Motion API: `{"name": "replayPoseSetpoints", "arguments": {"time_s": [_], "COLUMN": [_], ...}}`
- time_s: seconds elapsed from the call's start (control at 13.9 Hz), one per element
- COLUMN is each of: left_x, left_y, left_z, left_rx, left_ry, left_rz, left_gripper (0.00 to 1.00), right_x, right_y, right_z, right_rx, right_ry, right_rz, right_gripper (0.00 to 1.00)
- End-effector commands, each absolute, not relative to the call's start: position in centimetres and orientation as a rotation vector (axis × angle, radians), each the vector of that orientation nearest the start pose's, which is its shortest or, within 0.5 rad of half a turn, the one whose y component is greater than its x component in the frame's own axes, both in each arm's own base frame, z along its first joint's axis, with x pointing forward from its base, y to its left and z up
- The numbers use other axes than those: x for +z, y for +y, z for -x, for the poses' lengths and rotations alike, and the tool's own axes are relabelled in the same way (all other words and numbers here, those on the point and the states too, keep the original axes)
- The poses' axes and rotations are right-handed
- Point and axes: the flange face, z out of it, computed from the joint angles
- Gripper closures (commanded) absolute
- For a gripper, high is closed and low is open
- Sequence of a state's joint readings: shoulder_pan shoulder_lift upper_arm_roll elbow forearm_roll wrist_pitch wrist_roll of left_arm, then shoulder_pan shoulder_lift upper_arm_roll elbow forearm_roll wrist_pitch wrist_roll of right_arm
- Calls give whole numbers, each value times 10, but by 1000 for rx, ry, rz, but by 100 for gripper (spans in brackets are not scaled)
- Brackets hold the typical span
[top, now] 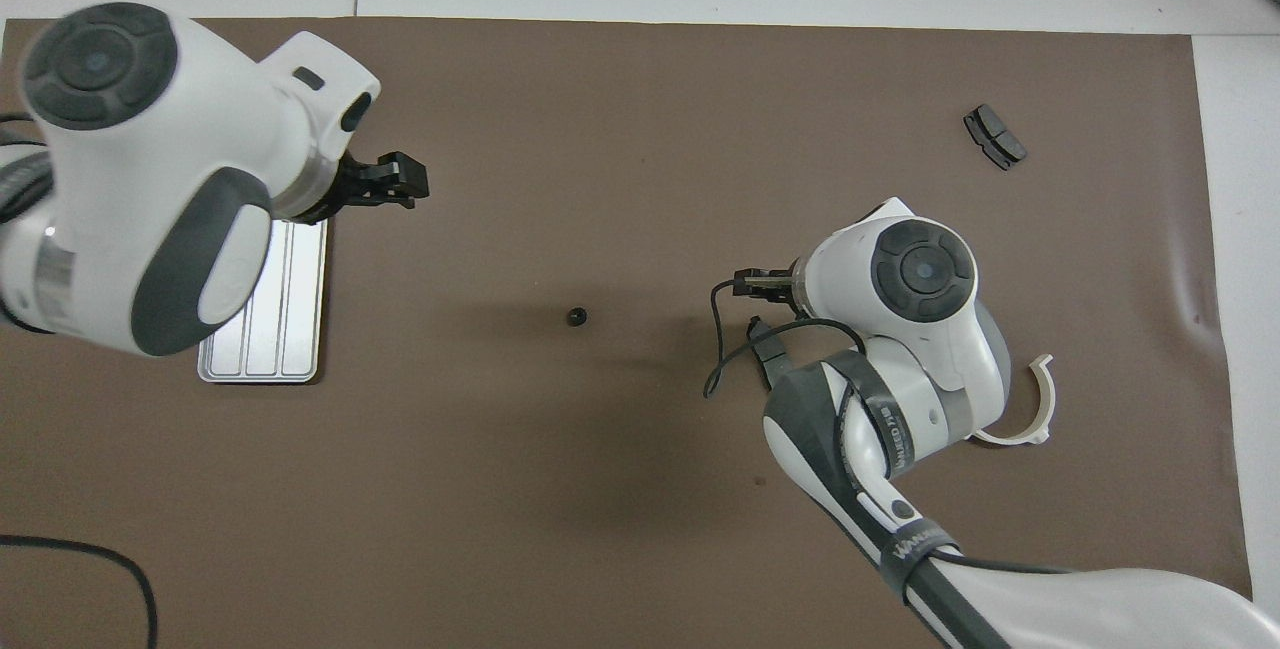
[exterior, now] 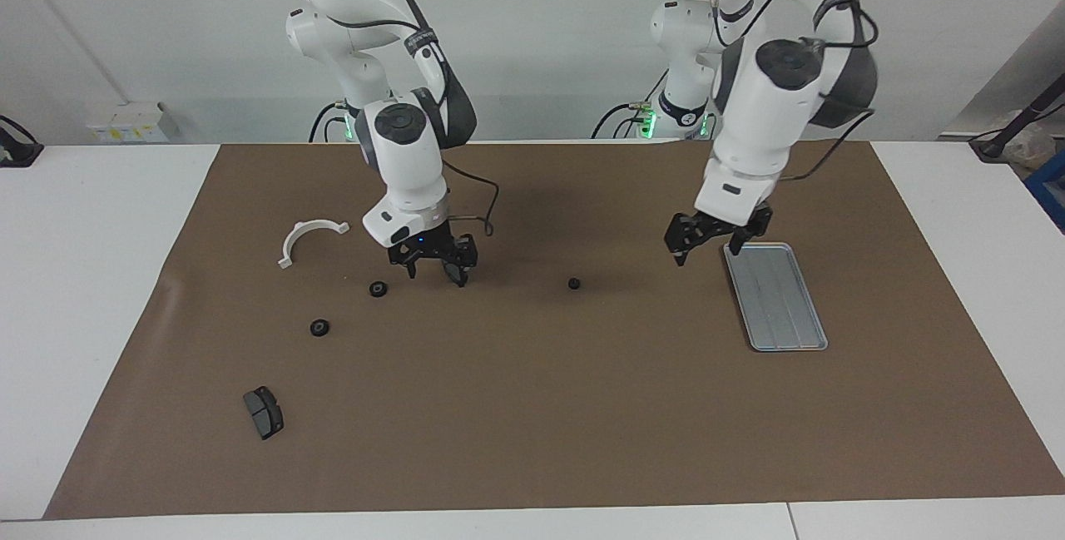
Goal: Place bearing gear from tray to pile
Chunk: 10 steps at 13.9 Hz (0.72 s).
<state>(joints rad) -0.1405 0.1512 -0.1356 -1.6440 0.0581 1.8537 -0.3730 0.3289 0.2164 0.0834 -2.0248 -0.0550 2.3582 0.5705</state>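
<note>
Black gears [exterior: 377, 289]: 3 on mat; brake pads [exterior: 263, 412]: 2; tray [exterior: 775, 296]: 1

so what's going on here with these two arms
The arms have put small black gears down among the scattered parts. The tray is empty. The first gear and second gear lie near the white bracket, and the third gear lies mid-mat. The left pincer hangs open over the mat beside the tray. The right pincer is open and empty, low over a brake pad.
</note>
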Motion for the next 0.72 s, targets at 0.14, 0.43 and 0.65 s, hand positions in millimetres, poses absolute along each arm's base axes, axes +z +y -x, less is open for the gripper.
{"name": "replayPoseSetpoints", "arguments": {"time_s": [0.14, 0.43, 0.65], "left_x": [569, 588, 589], "left_y": [-66, -44, -43], "left_z": [-574, -553, -553], "left_rx": [7, 74, 74], "left_ry": [20, -39, -42], "left_rz": [3107, 3093, 3094], "left_gripper": [0, 0, 0], "right_x": [343, 319, 312], "right_y": [364, 431, 444], "right_z": [-574, -579, -573], "right_rx": [-99, -115, -119], "right_ry": [391, 469, 457], "right_rz": [3080, 3103, 3101], "right_gripper": [0, 0, 0]}}
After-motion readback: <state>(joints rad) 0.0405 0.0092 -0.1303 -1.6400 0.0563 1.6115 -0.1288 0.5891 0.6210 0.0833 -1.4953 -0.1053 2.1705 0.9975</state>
